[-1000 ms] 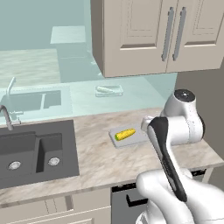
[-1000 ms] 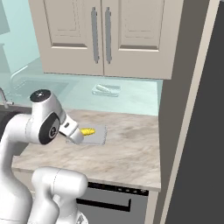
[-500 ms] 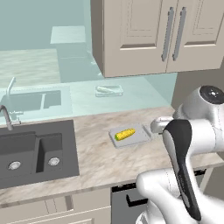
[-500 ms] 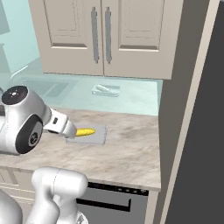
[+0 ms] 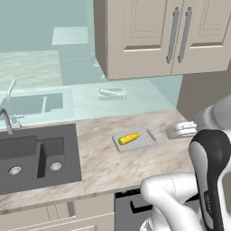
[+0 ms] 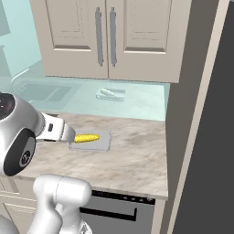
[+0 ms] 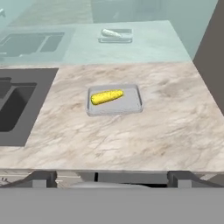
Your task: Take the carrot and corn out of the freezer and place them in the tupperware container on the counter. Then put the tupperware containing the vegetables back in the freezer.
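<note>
— Pincer [image 7: 111,177] first?
— Wide open, holding nothing. Up over the near side of the counter [image 7: 131,140], apart from the tray. Dark dishwasher front [image 6: 114,212] down below.
— And the corn [image 7: 106,96]?
— Lying flat in the tupperware container [image 7: 131,105], out in the middle of the counter. No carrot in there yet.
— Next job, then?
— Probably fetching the carrot. Turn toward the tall grey fridge [image 6: 187,114] on the right. Keep the pincer open and go slow near that side wall. Later, lay the carrot down beside the corn, not on top. Let go low over the tray, so no rolling out.
— Anything in the way?
— Not much. Dark sink [image 5: 36,155] and tap [image 5: 6,119] off to the left, well apart from the tray. Farther back, a shiny green wall [image 5: 144,97]. Highest up, beige cupboards [image 5: 135,36] with long handles. Mind the arm under those when swinging round.
</note>
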